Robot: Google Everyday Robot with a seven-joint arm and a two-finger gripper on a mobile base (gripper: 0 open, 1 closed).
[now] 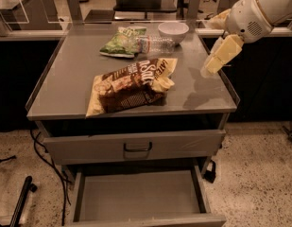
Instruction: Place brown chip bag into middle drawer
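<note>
Chip bag: large crinkly dark-brown bag [131,84] with pale yellow ends, flat on the grey metal bench [65,79].
Drawer: wide shallow grey metal drawer [136,195], pulled out below the bag.
End effector: pale yellow end effector [216,58], right of the bag, apart from it (fully open).

The one camera looks down from in front of the cabinet [65,79], fairly near; the gripper [208,70] hangs above the cabinet's right edge as seen
</note>
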